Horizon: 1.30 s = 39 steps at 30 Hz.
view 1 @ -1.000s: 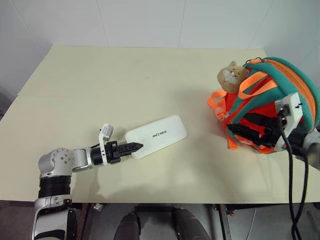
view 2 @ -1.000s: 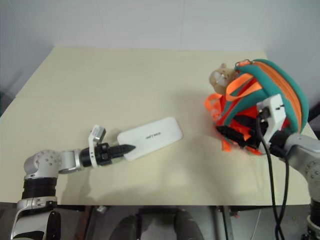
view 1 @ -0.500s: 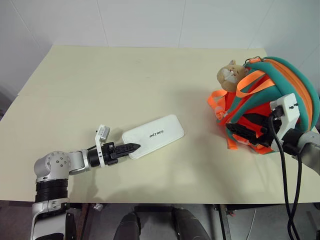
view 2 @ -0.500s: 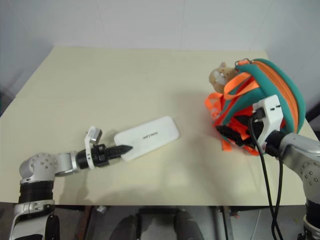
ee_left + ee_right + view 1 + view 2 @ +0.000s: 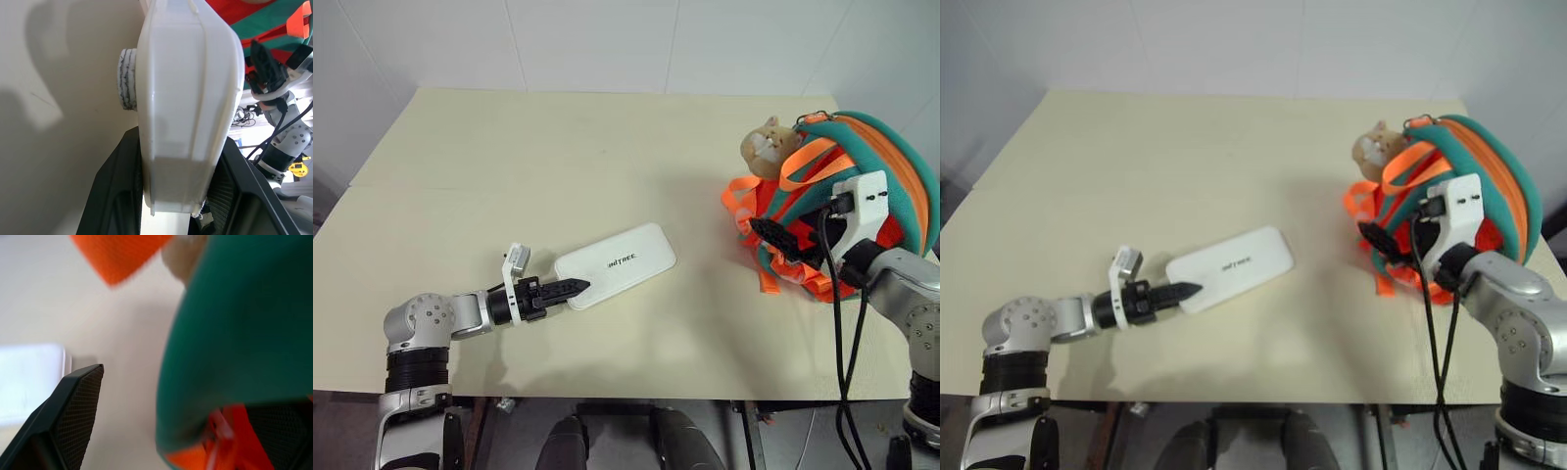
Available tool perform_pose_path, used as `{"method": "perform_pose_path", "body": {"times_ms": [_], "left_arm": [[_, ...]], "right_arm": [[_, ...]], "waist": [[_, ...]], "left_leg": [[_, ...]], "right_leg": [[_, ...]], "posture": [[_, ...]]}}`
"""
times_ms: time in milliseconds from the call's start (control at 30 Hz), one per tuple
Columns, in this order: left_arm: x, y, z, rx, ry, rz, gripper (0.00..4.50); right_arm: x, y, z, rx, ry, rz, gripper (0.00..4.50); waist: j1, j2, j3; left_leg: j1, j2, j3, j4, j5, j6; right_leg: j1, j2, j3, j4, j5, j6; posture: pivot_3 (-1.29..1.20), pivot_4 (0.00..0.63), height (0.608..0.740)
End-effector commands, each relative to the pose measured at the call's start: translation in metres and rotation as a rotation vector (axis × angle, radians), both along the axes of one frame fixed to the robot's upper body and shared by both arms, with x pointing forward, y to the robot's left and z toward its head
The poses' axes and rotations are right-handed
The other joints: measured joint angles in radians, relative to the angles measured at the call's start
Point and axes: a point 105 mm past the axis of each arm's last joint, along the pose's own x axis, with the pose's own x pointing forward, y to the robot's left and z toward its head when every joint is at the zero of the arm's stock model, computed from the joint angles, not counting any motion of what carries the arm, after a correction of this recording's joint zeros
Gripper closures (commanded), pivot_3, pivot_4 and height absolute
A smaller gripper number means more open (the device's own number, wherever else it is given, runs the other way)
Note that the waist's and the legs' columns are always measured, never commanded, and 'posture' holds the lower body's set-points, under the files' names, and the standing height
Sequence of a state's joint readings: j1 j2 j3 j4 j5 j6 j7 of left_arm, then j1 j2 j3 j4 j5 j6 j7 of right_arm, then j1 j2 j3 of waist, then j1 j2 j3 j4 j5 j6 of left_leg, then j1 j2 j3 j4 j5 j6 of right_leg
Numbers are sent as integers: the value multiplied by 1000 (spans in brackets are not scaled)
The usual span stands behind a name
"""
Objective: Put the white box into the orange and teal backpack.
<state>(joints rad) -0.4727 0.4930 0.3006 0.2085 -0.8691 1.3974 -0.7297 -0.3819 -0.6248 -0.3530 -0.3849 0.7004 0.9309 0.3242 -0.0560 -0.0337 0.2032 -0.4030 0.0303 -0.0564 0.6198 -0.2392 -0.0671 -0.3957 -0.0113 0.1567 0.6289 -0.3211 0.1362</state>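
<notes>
Left wrist view shows the left gripper (image 5: 570,289) clamping the white box's (image 5: 616,265) near end, hiding its fingertips. Right gripper (image 5: 775,238), spread wide, straddles the orange and teal backpack's (image 5: 871,157) trim by the table's (image 5: 558,157) right edge; bare tabletop lies between.

Left wrist camera. The white box (image 5: 188,98) is lying edge-on between the left gripper's (image 5: 178,196) two black fingers (image 5: 115,191), which are pressing against its sides. Beyond it, the orange and teal backpack (image 5: 266,19) and the right gripper (image 5: 266,63) are showing above the cream table (image 5: 58,122).
</notes>
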Motion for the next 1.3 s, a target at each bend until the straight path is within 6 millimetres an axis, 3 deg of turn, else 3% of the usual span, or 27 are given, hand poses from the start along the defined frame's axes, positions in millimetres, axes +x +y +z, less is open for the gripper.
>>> {"method": "perform_pose_path", "body": {"times_ms": [33, 267, 300, 400, 700, 800, 933, 1033, 1100, 1200, 1300], "left_arm": [[1, 9, -2, 46, 3, 34, 3130], [1, 3, -4, 35, 2, 33, 3130], [1, 2, -4, 33, 0, 31, 3130], [3, 4, -1, 30, -9, 37, 3130], [8, 23, 4, 49, -46, 115, 3130], [11, 31, 8, 59, -70, 148, 3130], [16, 47, 13, 80, -104, 200, 3130], [20, 59, 17, 83, -131, 238, 3130], [22, 64, 19, 83, -143, 250, 3130], [14, 73, 27, 77, -183, 230, 3130], [6, 81, 28, 92, -198, 212, 3130]], "right_arm": [[11, -1, 2, 27, -76, -122, 36], [39, 4, -20, 79, -153, -287, 36], [43, 5, -21, 109, -164, -289, 206], [51, 10, -19, 151, -188, -254, 958], [59, 21, 4, 125, -244, -63, 4018], [57, 41, 15, 120, -235, 89, 4376], [38, 75, 34, 189, -213, 358, 4376], [7, 101, 45, 245, -158, 622, 4376], [-6, 107, 49, 276, -120, 715, 4376], [-56, 119, 56, 270, -24, 1020, 4376], [-88, 112, 51, 259, 136, 1186, 4376]], "waist": [[-2, 0, 0], [-4, 0, 0], [-5, 0, 0], [-5, 0, 0], [-14, 0, 0], [-28, 0, 0], [-34, 0, 0], [-34, 0, 0], [-35, 0, 0], [-32, 0, 0], [-30, 0, 0]], "left_leg": [[0, 0, 0, 0, 0, 0], [0, 0, 0, -1, 0, -1], [0, 0, 0, -1, 1, -1], [0, 0, 0, -1, 1, -1], [0, 0, -1, -3, 1, -1], [0, 0, -1, -4, 1, -2], [1, 1, -1, -5, 1, -2], [0, 1, -2, -6, 2, -3], [0, 1, -1, -6, 2, -3], [-1, 2, -1, -7, 2, -3], [-6, 2, -1, -8, 2, -4]], "right_leg": [[0, 0, 0, 0, 0, 0], [-1, 0, 0, 0, 0, -1], [-1, 0, 0, 1, 1, -1], [-1, 0, -1, 1, 1, -1], [-1, 0, -1, 1, 1, -1], [-1, 0, -1, 1, 1, 0], [-2, 0, -1, 2, 1, -1], [-4, 1, -2, 4, 0, -2], [-5, 0, -2, 5, -1, -3], [-8, 0, -2, 7, -2, -4], [-14, 0, -2, 9, -3, -6]], "posture": [[0, 150, 740], [0, 150, 740], [0, 150, 740], [0, 150, 740], [0, 150, 740], [0, 150, 740], [0, 150, 740], [0, 150, 740], [0, 150, 740], [0, 150, 740], [0, 150, 740]]}}
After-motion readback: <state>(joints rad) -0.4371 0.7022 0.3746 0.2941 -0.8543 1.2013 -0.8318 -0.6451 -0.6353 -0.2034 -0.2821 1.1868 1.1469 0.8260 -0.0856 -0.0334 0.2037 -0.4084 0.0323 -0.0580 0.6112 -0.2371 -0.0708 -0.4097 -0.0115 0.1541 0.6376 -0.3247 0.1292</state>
